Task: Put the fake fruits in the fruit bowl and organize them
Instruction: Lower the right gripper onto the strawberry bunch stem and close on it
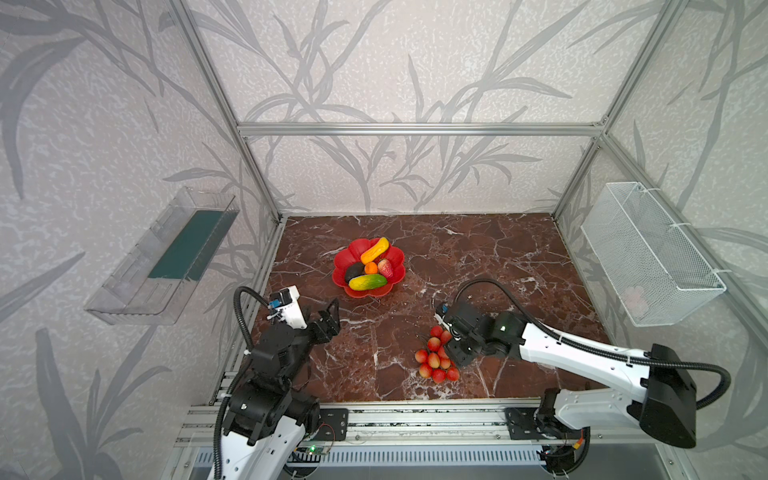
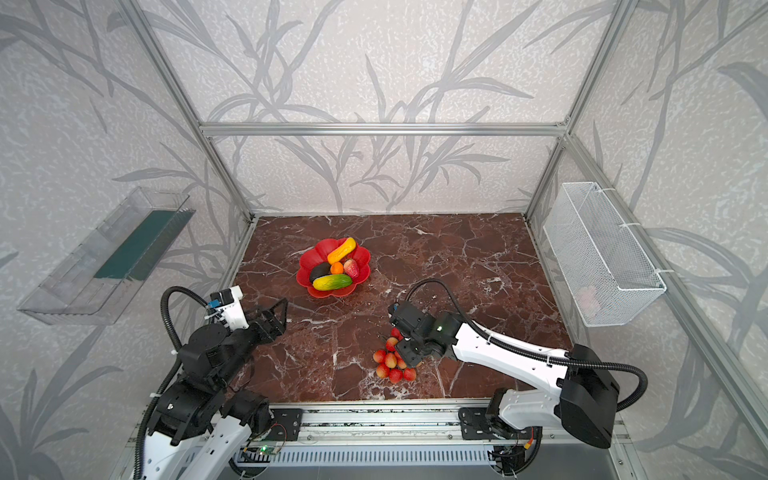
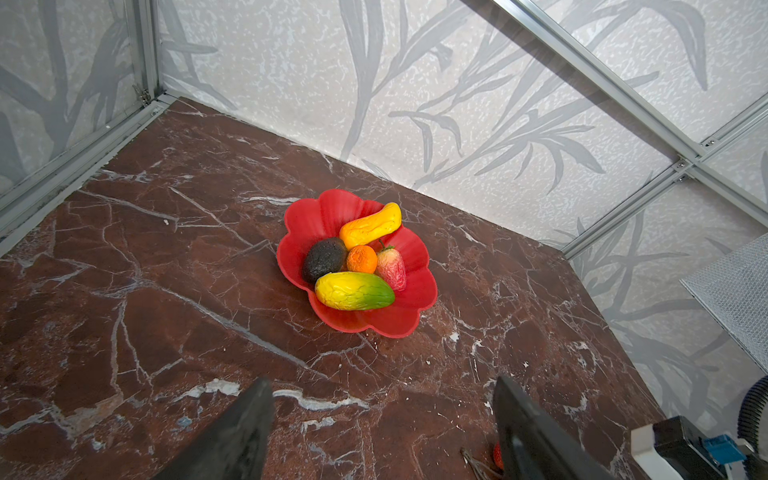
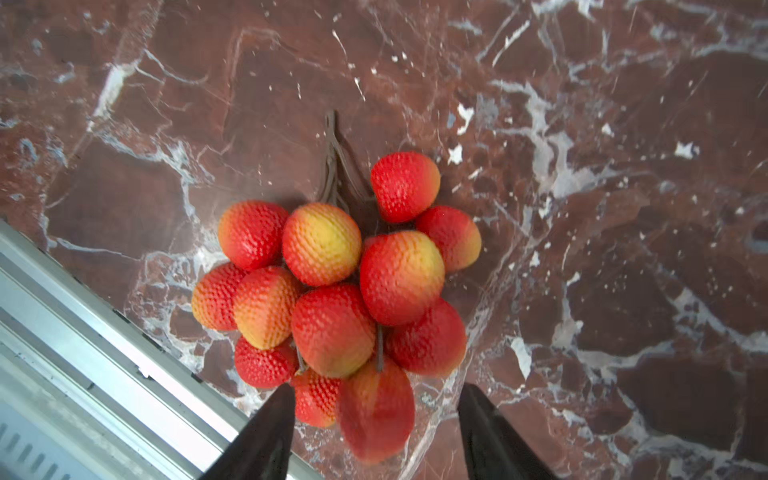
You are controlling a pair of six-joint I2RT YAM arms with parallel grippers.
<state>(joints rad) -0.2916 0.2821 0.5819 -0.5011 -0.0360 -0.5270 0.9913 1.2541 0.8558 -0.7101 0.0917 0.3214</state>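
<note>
Five fake fruits (image 1: 371,268) lie in your fruit bowl (image 1: 350,250); the bunch of small red balls (image 1: 435,358) lies on the surface (image 1: 478,257), well apart from it. Your right tool (image 4: 376,390) straddles the bunch, parted and unclamped; your left tool (image 3: 382,380) hangs parted, empty, near the bowl.

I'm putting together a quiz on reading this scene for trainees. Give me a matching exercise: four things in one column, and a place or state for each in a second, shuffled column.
Things
1. dark avocado
2. bunch of red balls
3. left gripper
4. white wire basket

Places or states
A. hangs on a side wall
B. lies on the marble table, at the open jaws of the right gripper
C. open, holding nothing
D. lies in the red fruit bowl

Pairs: 1-D, 2-B, 3-C, 4-A
</note>
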